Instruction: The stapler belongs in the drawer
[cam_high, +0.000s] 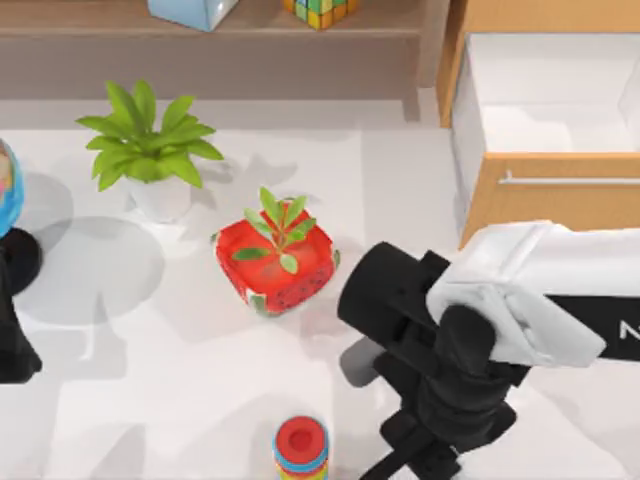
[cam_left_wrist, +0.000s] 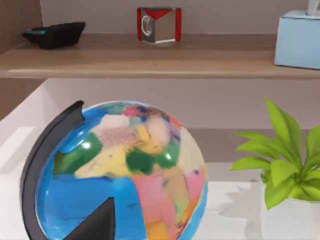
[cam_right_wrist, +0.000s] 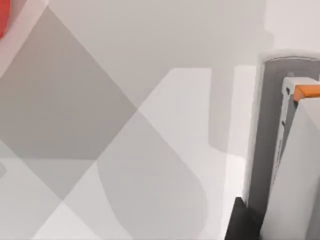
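2 plants (cam_high: 148, 150) – 1 globe (cam_left_wrist: 125, 175), 1 drawer (cam_high: 545, 130).

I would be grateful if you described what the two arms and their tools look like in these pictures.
The right arm has a glossy white shell over its forearm, with a black band carrying part of a white marking near the top view's right edge. Its wrist and tool mount are matte black and blocky, with rounded cylindrical housings. The left arm shows as a plain black shape at the table's left edge. No loose cables are visible.

Tan drawer (cam_high: 545, 195) (white inside); black stapler (cam_right_wrist: 270, 145).
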